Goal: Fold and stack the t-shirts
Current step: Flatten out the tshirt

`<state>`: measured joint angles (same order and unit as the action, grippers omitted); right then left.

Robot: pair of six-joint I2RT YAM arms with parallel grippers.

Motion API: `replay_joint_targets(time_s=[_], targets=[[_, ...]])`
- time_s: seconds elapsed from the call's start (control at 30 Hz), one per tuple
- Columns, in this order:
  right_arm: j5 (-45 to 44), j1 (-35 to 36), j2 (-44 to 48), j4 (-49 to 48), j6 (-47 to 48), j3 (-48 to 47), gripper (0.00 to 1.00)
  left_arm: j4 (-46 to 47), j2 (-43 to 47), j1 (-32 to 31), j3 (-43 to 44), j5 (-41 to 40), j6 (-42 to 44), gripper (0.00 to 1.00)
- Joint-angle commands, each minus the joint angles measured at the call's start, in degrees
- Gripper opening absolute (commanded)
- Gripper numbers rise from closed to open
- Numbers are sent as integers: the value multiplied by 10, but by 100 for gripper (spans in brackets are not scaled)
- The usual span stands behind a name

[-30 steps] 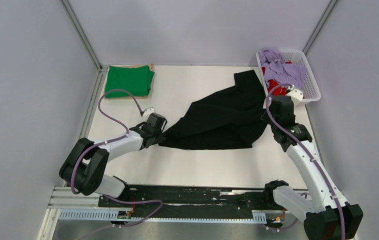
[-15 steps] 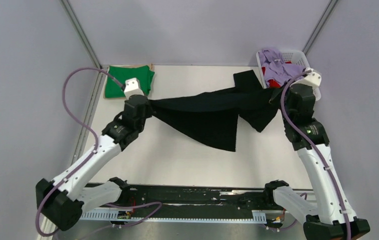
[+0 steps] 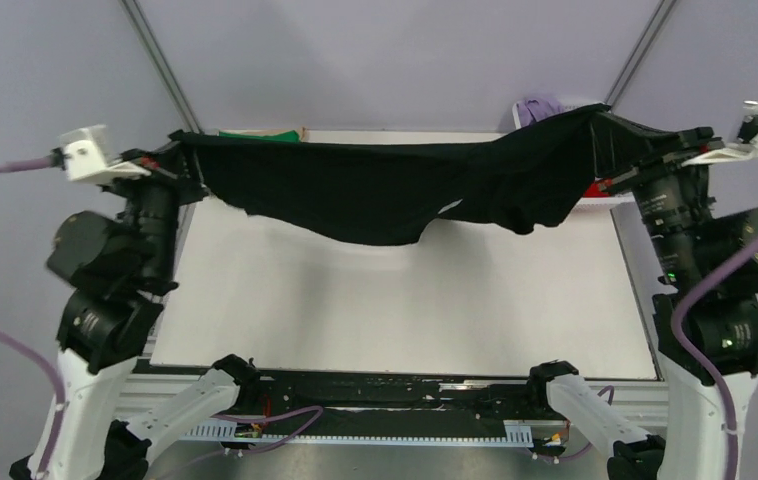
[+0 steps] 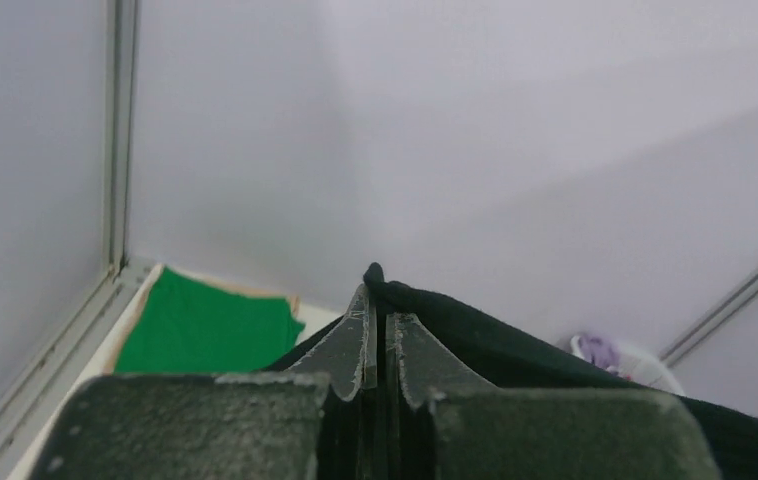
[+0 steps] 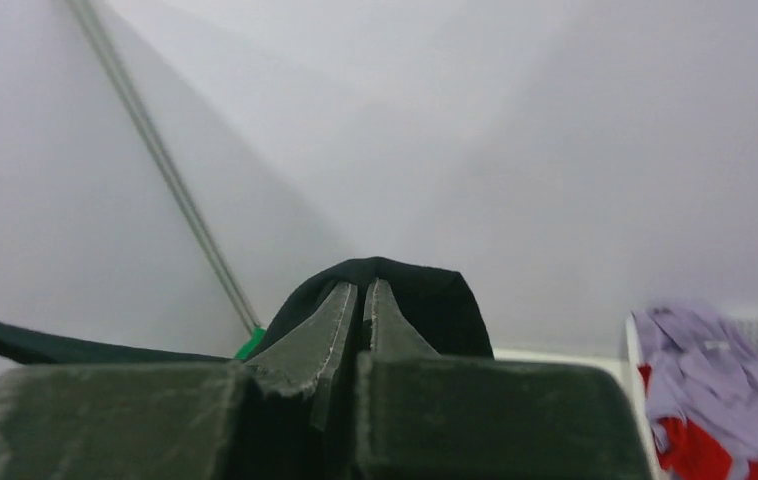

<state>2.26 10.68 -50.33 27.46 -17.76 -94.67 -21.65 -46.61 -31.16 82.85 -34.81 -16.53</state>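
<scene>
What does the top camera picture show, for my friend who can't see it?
A black fabric t-shirt hangs stretched in the air above the white table, its ends pinched by the left gripper and the right gripper.

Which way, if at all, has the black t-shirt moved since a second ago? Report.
Yes. The black t-shirt rose off the table, now hanging stretched above it.

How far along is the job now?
Done: the green t-shirt lies folded at the far left corner. In hand: left gripper and right gripper are shut on the black t-shirt, stretched between them. Left: folding it, then the lavender t-shirt and red t-shirt.
</scene>
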Motion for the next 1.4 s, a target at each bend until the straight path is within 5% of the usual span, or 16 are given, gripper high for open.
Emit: replay_joint_targets(time_s=[0.0,0.23,0.5,0.83,1.07,1.13,1.2,1.23,1.3,1.37], targets=[[119,-4,6,-11,22,-95,0,-36,20,-2,99,50,59,0],[150,-4,-5,17,36,-206,0,-82,31,-1,210,113,72,0],[87,-4,-42,19,67,-225,0,-83,6,-1,218,102,82,0],[-115,-4,-151,-45,163,-20,0,86,-150,19,-29,-219,146,0],[-132,-12,-356,-122,139,104,3,75,-393,187,-114,-11,-54,0],[-130,-17,-446,-138,125,74,9,63,-480,201,-78,22,-65,12],[-126,-19,-535,-135,117,6,23,43,-551,207,-27,49,-65,68],[-117,-19,-576,-109,115,-36,46,35,-586,208,12,62,-64,92],[-98,-20,-629,-63,99,-110,75,8,-612,208,54,76,-68,99],[-73,-19,-639,-54,89,-129,92,5,-608,208,66,96,-65,100]])
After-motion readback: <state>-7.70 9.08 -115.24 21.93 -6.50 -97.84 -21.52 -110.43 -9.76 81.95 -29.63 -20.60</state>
